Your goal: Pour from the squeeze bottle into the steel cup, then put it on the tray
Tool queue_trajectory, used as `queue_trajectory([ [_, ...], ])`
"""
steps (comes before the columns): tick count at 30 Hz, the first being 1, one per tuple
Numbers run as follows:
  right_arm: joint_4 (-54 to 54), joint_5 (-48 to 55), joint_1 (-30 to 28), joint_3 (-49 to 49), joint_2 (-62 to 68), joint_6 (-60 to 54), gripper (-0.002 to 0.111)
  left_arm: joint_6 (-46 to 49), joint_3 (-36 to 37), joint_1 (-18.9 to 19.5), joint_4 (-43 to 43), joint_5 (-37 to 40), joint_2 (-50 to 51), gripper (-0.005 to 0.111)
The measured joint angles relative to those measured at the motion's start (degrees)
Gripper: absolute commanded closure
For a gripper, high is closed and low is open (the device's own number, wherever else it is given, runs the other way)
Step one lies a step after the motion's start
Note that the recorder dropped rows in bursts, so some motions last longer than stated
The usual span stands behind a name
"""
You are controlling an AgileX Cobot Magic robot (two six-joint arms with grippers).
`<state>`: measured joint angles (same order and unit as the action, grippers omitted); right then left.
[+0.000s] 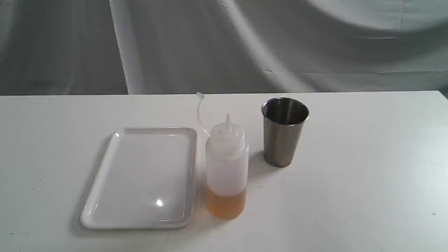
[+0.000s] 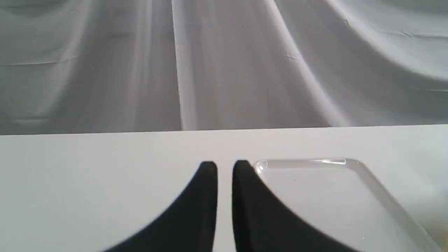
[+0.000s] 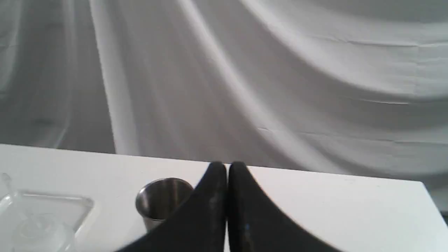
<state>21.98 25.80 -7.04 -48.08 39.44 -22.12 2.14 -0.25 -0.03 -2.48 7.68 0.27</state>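
Note:
The squeeze bottle (image 1: 226, 168) stands upright at the table's middle, amber liquid filling its bottom part and its cap strap curving up behind the bare nozzle. The steel cup (image 1: 284, 131) stands upright just right of it and a little farther back. The white tray (image 1: 143, 178) lies flat and bare directly left of the bottle. No gripper shows in the exterior view. My left gripper (image 2: 225, 164) is held well above the table, away from the tray, fingers nearly together, holding nothing. My right gripper (image 3: 227, 164) is shut and holds nothing, with the cup (image 3: 162, 197) beside it.
A grey draped cloth (image 1: 224, 45) hangs behind the white table (image 1: 367, 182). In the right wrist view the bottle's top (image 3: 38, 229) appears blurred in front of the tray (image 3: 52, 206). The table's right edge (image 3: 428, 196) lies beyond the right gripper.

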Motion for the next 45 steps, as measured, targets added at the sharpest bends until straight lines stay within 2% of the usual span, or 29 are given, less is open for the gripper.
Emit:
queue_trajectory([
  [4,2.63,1.03,4.18,-6.64,8.89,-5.39,0.108,0.0,0.0,0.0,0.0,0.0,0.0,0.098],
  [8,0.73,-0.5,8.33,-9.14,15.44,-5.77,0.108,0.0,0.0,0.0,0.0,0.0,0.0,0.098],
  [11,-8.11,-6.06,11.75,-9.02,19.43,3.57,0.108,0.0,0.0,0.0,0.0,0.0,0.0,0.098],
  [16,-29.37,-13.06,17.4,-7.42,23.26,24.43,0.108,0.0,0.0,0.0,0.0,0.0,0.0,0.098],
  [21,-39.47,-21.86,21.38,-2.33,26.42,35.32,0.108,0.0,0.0,0.0,0.0,0.0,0.0,0.098],
  [35,-42.06,-46.77,22.32,17.34,36.54,38.41,0.108,0.0,0.0,0.0,0.0,0.0,0.0,0.098],
  [45,-46.25,-58.97,23.05,21.89,45.36,36.55,0.108,0.0,0.0,0.0,0.0,0.0,0.0,0.098],
])
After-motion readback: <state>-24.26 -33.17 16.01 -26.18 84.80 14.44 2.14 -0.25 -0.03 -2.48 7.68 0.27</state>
